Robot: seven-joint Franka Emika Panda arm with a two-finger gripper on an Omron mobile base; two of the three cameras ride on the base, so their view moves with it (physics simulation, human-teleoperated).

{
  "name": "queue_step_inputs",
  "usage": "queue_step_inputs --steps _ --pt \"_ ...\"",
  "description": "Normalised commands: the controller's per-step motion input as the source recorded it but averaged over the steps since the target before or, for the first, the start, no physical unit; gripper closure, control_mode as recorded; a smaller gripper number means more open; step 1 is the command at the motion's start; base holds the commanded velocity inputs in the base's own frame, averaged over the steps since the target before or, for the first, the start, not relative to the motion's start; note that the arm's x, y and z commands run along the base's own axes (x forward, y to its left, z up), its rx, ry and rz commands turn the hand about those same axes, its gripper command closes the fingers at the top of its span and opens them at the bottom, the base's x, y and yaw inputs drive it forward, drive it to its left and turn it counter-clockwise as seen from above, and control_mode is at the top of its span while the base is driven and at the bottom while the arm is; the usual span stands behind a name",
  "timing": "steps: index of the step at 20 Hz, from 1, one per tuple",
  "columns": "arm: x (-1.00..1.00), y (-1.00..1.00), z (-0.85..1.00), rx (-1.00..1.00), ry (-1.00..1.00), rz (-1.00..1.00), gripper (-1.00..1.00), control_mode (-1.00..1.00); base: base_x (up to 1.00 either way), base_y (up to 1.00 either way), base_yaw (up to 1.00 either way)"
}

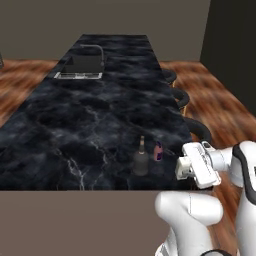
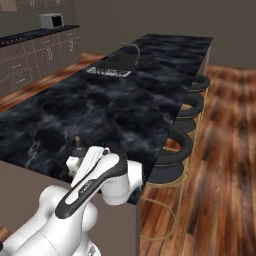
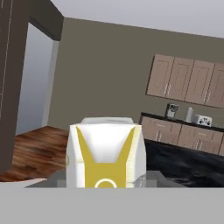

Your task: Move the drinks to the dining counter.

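My gripper (image 1: 180, 169) is shut on the cream-white carton (image 3: 105, 153), which has a yellow pattern and looms close in the hand view. It holds the carton over the near right corner of the dining counter (image 1: 90, 120), a long black marble top. On that counter, just left of the carton, stand the dark glass bottle (image 1: 141, 158) and the small pink and purple bottle (image 1: 158, 151). In the right base view my arm hides most of the two bottles; the carton (image 2: 74, 163) shows at the hand.
An inset sink with faucet (image 1: 82, 66) lies at the counter's far left. Dark stools (image 2: 175, 159) line its right side over a wooden floor. A worktop with brown cabinets and a toaster oven (image 2: 52, 20) runs along the far wall.
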Motion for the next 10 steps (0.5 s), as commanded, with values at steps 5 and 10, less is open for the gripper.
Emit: queue_step_inputs --steps 5,10 --pt "0.11 -0.31 0.0 0.01 0.02 0.0 1.0 -1.0 0.0 0.0 0.0" --pt "0.21 -0.18 0.0 0.0 0.0 0.0 1.0 -1.0 0.0 0.0 0.0"
